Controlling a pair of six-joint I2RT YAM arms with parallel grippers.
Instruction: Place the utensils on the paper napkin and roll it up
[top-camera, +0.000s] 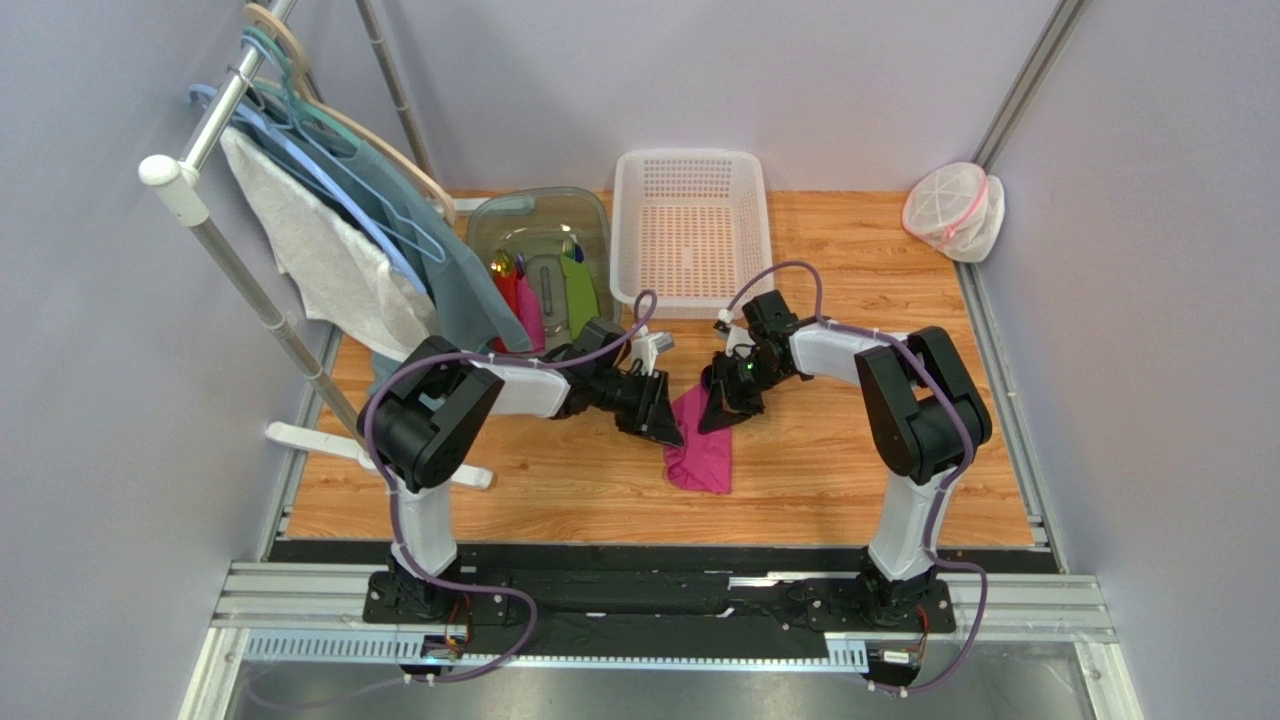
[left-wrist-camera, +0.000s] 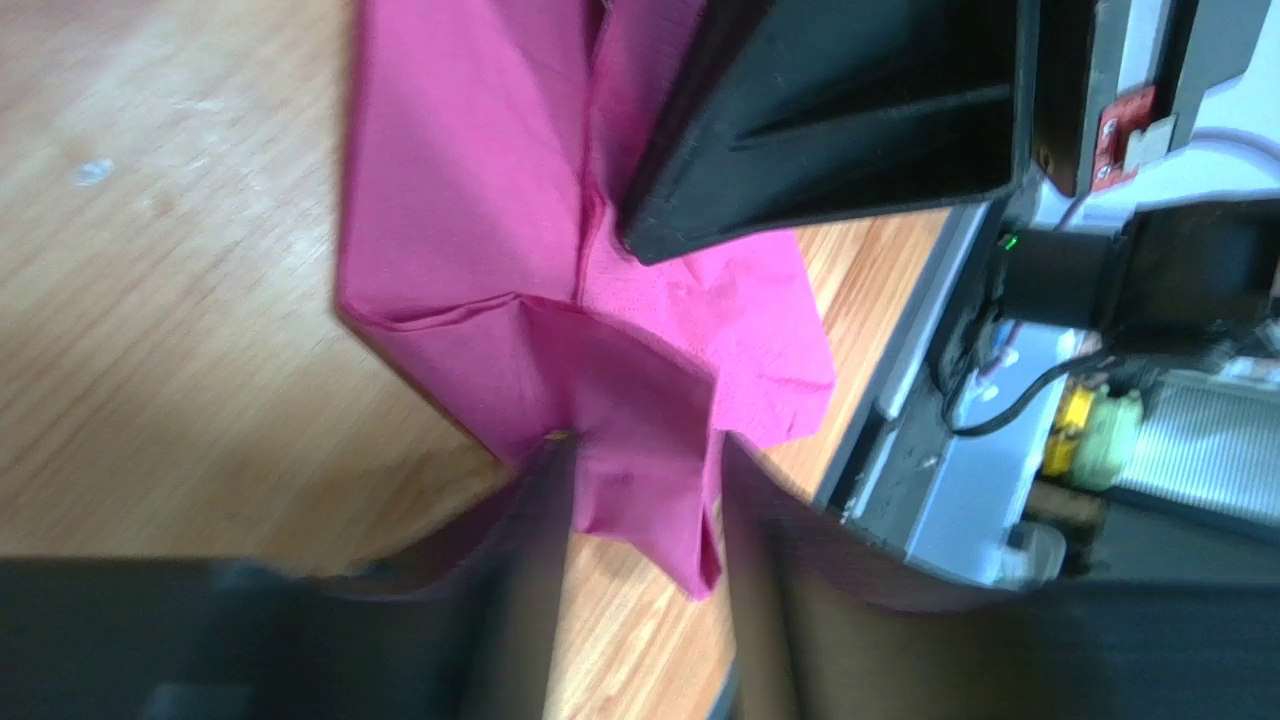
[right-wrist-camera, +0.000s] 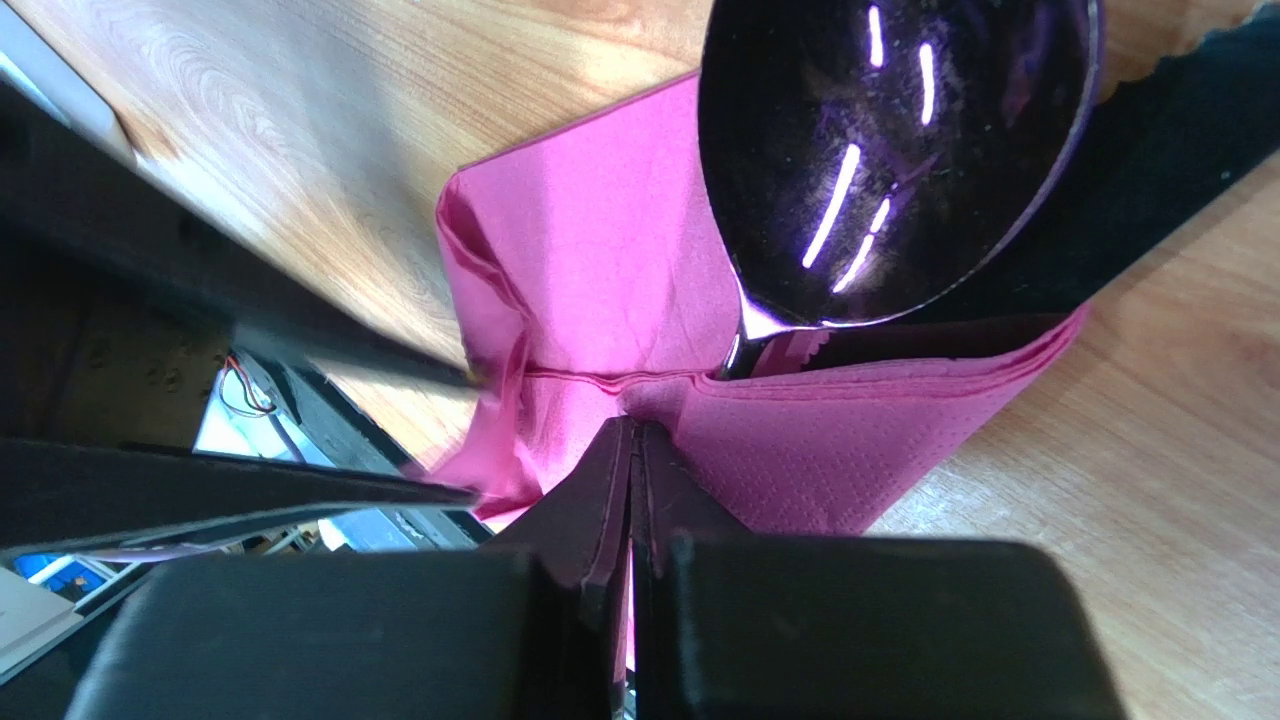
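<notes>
Right gripper (right-wrist-camera: 631, 438) pinched flat on the folded paper napkin (right-wrist-camera: 601, 255), I see the spoon (right-wrist-camera: 902, 150) bowl poking from its fold, left gripper (left-wrist-camera: 643, 446) slightly parted astride the napkin's edge, napkin mid-table (top-camera: 842, 450) between both arms

Showed a thin paper napkin (right-wrist-camera: 601, 270), matt magenta, finely dimpled and creased, against a smooth, satin-finished wood-grain bench (left-wrist-camera: 166, 300). Caught bright streaks mirrored in the glossy, faintly speckled dark purple plastic spoon (right-wrist-camera: 894, 150). Framed matt black plastic fingers (right-wrist-camera: 594, 503) and a white perforated plastic basket (top-camera: 691, 156).
</notes>
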